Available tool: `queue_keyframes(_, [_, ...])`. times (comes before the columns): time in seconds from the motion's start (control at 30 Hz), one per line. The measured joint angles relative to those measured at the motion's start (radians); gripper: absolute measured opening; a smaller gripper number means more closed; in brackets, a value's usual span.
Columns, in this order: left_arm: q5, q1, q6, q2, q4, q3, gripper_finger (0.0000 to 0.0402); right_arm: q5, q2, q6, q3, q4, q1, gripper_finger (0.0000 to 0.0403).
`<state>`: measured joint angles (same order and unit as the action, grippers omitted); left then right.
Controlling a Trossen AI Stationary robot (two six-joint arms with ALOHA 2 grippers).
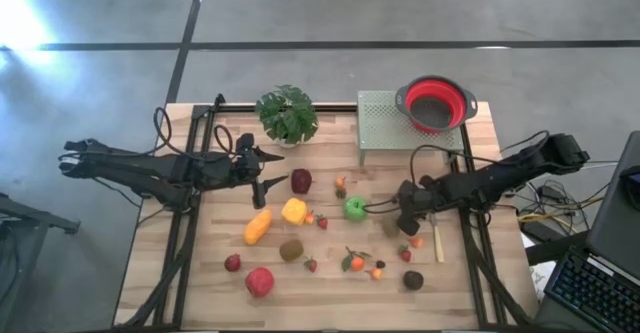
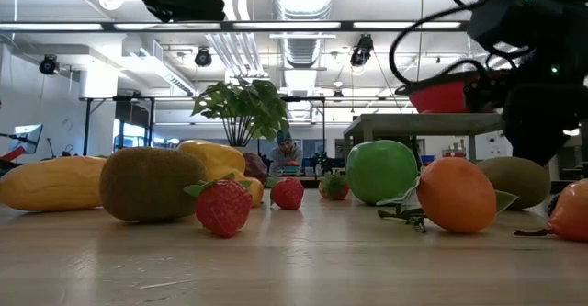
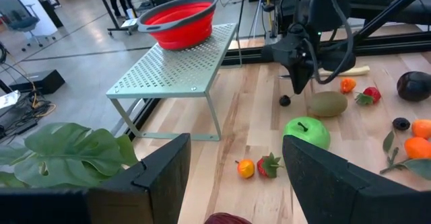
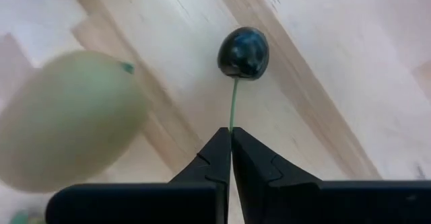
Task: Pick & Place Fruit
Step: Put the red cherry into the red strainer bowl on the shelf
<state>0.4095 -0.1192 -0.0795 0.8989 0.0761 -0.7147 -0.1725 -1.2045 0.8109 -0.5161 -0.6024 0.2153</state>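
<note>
Many toy fruits lie on the wooden table: a maroon apple, a green apple, yellow and orange pieces, a brown kiwi, strawberries. My right gripper points down beside another kiwi, shut on the stem of a small dark berry. My left gripper hovers open at mid-left, level, with nothing between its fingers. My right gripper pinches the berry's thin green stem between its two fingertips, at the stem's free end. The fingers come from above, pointing steeply down. The berry hangs below them, close to the table; whether it is clear of the wood I cannot tell.
A red colander sits on a green perforated stand at the far right. A potted plant stands at the far middle. A knife with a pale handle lies right of my right gripper. Black rails run along both table sides.
</note>
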Motion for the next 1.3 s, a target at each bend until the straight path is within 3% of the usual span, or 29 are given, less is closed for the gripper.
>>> queue_keyframes(0.37, [0.000, 0.000, 0.000, 0.000, 0.000, 0.000, 0.0241, -0.057, 0.002, -0.117, -0.255, -0.258, 0.000, 0.0008])
queue_keyframes(0.73, [0.000, 0.000, -0.005, 0.000, -0.001, 0.000, 0.0241, -0.323, 0.029, -0.179, -0.661, -0.718, -0.058, 0.0008])
queue_keyframes(0.9, [0.000, 0.000, -0.005, 0.000, -0.002, 0.000, 0.0241, -0.401, 0.033, -0.240, -0.827, -0.851, -0.166, 0.0008])
queue_keyframes(1.1, [0.000, 0.000, -0.006, 0.000, -0.002, 0.000, 0.0241, -0.401, 0.033, -0.381, -0.954, -0.884, -0.375, 0.0008])
queue_keyframes(1.3, [0.000, 0.000, -0.006, 0.000, 0.000, 0.000, 0.0240, -0.271, 0.030, -0.513, -1.005, -0.883, -0.638, 0.0008])
